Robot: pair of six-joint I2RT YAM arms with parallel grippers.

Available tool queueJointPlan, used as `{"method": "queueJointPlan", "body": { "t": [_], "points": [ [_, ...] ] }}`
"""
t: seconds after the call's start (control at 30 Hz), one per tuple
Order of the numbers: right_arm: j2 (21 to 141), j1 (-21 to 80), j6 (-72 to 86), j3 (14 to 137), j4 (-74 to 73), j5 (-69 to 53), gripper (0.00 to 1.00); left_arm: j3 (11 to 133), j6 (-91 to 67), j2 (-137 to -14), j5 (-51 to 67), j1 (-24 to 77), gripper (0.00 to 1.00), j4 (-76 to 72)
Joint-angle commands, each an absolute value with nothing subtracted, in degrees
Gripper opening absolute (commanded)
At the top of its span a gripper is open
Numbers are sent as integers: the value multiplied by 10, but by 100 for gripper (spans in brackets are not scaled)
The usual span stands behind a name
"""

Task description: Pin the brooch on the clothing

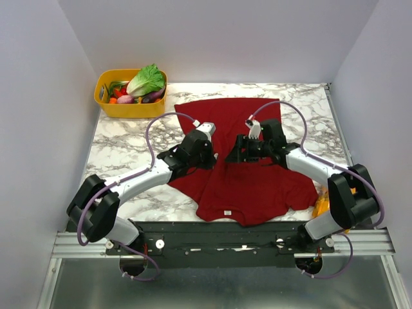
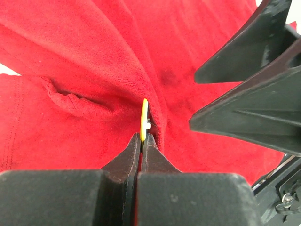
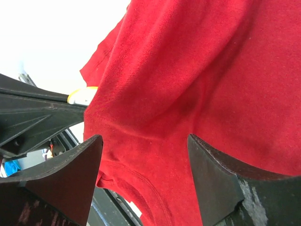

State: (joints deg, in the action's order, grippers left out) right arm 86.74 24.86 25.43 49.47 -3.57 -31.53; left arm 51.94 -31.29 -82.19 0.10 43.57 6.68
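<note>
The dark red T-shirt lies spread on the marble table, its white neck label near the front edge. My left gripper is over the shirt's left part. It is shut on the brooch, a small yellow disc seen edge-on, whose back post touches a raised fold of the shirt. My right gripper faces it from the right, open, with red fabric beyond its fingertips. The brooch peeks past the fabric edge in the right wrist view.
A yellow basket of vegetables stands at the back left corner. An orange-yellow snack bag lies at the front right beside the right arm. The right gripper's fingers fill the right side of the left wrist view.
</note>
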Motion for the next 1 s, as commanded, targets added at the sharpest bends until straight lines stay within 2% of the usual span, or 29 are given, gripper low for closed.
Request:
{"method": "queueJointPlan", "body": {
  "t": [0.0,0.4,0.97],
  "points": [
    [881,261,258,524,-15,-338,80,519,-311,-806,18,434,0,44],
    [927,281,259,546,-12,-360,78,536,-324,-815,40,434,0,38],
    [925,287,252,533,-13,-350,77,542,-341,-797,76,434,0,15]
  ]
}}
